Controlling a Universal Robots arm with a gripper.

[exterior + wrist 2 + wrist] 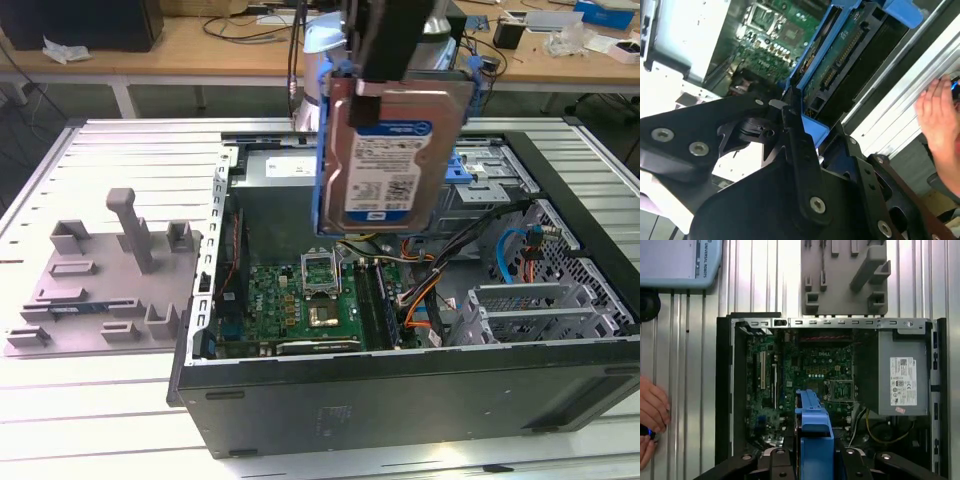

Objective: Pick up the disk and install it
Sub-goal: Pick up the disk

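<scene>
One disk (393,160) is seen in the exterior view, held upright in the air above one open computer case (400,400) and not touching it. Its blue-and-white label is turned toward the camera, and its blue bracket is seen along the edges. The disk is carried from its upper end by the one gripper (392,78). In the second wrist view the jaws of the gripper (799,122) are closed tightly on the end of the blue bracket, with the disk (840,55) between them and its circuit side visible. In the first wrist view the bracket of the disk (814,425) is seen edge-on above the case.

Inside the case one green motherboard (300,310) and one grey power supply box (902,372) are found. One grey plate (100,280) with several raised posts is laid on the slatted table (100,430), just beside the case on the exterior view's left. One hand (652,410) of a person is seen near the case in both wrist views.
</scene>
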